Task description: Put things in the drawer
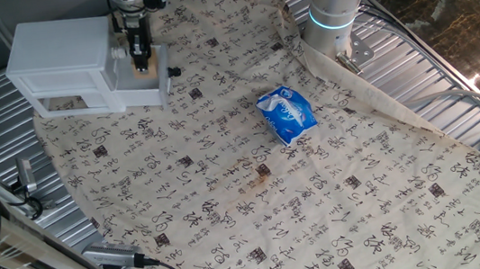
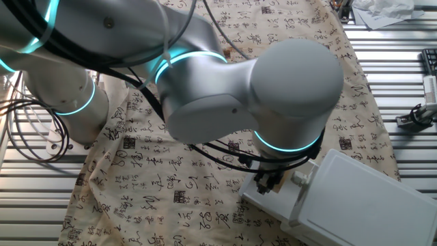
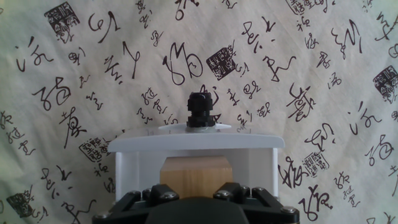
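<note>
The light-tan wooden block sits low inside the pulled-out white drawer, just behind its front wall and dark knob. My gripper is directly over it, and its black body covers the block's near part, so the fingertips are hidden. In one fixed view my gripper reaches down into the drawer with the block at its tip, apparently shut on it. In the other fixed view my gripper is mostly hidden behind the arm, above the drawer.
The white cabinet stands at the table's far left corner. A blue packet lies on the patterned cloth near the middle. The arm's base rises at the back. Cables and a camera lie along the near left edge.
</note>
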